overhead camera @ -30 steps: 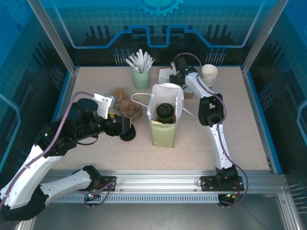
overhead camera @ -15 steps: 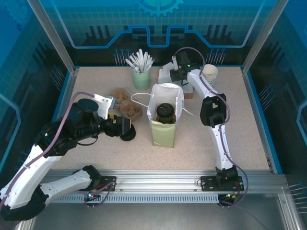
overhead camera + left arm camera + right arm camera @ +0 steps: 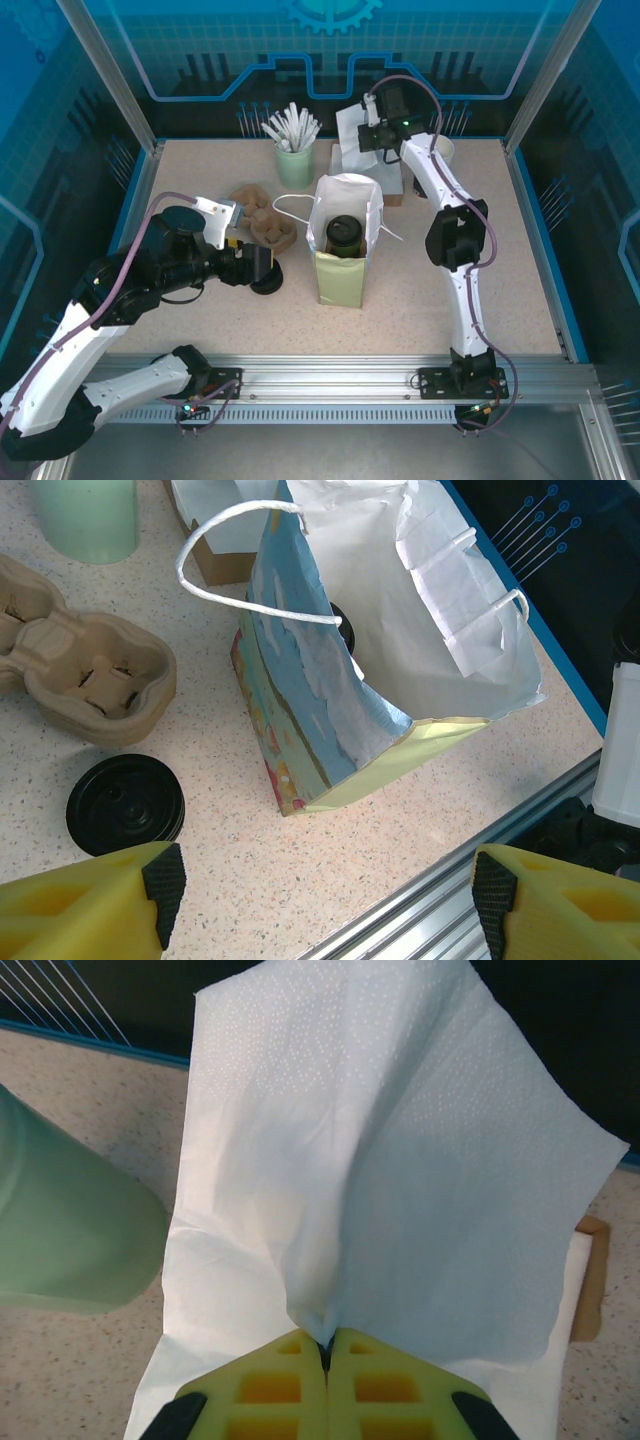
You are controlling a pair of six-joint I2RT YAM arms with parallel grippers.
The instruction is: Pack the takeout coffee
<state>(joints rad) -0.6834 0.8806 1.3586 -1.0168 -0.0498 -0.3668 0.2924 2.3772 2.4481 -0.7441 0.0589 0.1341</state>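
Firstly, the left gripper [image 3: 325, 905] stands spread wide and empty at nine o'clock of the bag. Beside it lie a flat round black plastic lid [image 3: 125, 805] and a moulded pulp cup carrier [image 3: 95, 675]. The printed paper bag [image 3: 345, 262] stands upright with its mouth open, and the takeout coffee [image 3: 343, 236], black-lidded, sits inside. At one o'clock the right gripper [image 3: 325, 1345] is pinched tight on a dimpled white napkin [image 3: 380, 1160]. Since a second ago that arm has risen, lifting the napkin. The left arm is unchanged.

Inside the bag [image 3: 340, 285], the coffee [image 3: 343, 233] shows its lid and part of its side, the rest hidden by the walls; behind the bag, the right arm [image 3: 435, 185] covers most of the cups [image 3: 447, 148].
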